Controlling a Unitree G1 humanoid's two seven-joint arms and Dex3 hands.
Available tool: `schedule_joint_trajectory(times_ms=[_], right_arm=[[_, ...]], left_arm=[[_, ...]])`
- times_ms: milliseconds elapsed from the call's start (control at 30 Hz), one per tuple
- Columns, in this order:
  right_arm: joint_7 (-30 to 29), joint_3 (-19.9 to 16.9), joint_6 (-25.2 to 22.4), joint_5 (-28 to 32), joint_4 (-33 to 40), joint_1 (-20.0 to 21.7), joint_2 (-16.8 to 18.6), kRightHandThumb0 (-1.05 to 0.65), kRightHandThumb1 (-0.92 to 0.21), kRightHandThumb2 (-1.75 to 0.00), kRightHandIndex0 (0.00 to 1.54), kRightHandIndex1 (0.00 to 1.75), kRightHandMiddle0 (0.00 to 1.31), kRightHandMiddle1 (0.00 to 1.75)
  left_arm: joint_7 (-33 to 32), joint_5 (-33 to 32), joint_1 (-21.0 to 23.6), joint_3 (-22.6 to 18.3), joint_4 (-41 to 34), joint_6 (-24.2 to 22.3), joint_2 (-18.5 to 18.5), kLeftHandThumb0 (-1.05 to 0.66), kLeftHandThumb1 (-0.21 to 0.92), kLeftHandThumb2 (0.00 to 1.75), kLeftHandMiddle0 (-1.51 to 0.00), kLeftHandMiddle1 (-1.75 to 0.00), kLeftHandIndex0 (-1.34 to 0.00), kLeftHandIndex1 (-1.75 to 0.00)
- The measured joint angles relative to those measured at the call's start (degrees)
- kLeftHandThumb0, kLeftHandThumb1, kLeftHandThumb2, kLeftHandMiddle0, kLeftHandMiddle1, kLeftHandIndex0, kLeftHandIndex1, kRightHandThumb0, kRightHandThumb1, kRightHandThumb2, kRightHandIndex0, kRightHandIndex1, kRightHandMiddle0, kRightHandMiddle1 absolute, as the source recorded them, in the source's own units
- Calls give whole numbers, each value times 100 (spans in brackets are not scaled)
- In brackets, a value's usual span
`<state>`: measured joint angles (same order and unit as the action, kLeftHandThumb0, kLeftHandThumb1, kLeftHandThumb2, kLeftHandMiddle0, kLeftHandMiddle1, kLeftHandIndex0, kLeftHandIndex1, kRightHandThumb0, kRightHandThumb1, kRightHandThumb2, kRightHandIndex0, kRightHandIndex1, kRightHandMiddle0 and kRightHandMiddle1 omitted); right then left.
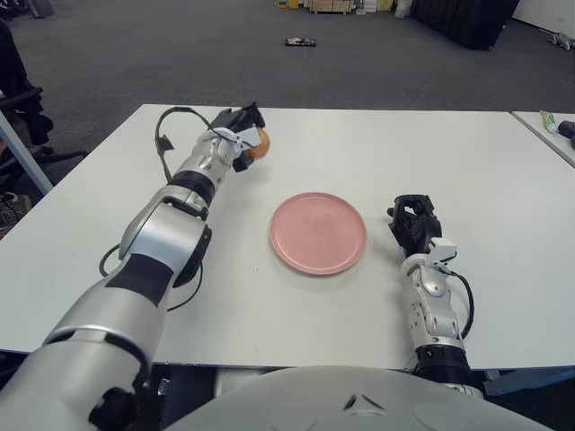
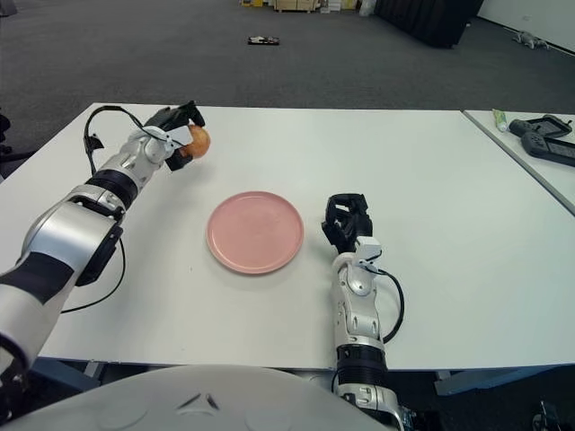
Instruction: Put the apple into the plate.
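Apple (image 2: 199, 141) sits in our left hand (image 1: 235, 127), whose dark fingers (image 1: 243, 117) are curled around it at the far left of the white worktop (image 1: 449, 171), well behind and to the left of the pink plate (image 1: 318, 233). The fruit is held up clear of the worktop. Our right hand (image 2: 347, 219) shows just beside the plate's right edge, its fingers curled in and holding nothing. The plate is bare.
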<state>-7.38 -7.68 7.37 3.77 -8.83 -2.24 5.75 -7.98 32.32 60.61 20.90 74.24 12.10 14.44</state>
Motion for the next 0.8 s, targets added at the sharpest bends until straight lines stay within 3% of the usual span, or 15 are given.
schedule_joint_trajectory(times_ms=[500,633,800], right_arm=[[-30,5,-6,15,3,0,14,-36,-82,-67,36,147,25,175],[-30,26,-6,13,5,3,20,-36,-84,-65,36,147,24,175],[-98,35,-7,0,9,2,46,-35,-86,-62,38,146,23,175]], left_arm=[[-141,-133,-7,-59,-745,937,139,0,-9,172,-97,-157,-69,-175],[66,-392,-179,-167,-1368,1152,122,0,-10,173,-98,-157,-69,-175],[465,-616,-640,-149,-2371,1736,67,0,-10,173,-98,-157,-70,-175]])
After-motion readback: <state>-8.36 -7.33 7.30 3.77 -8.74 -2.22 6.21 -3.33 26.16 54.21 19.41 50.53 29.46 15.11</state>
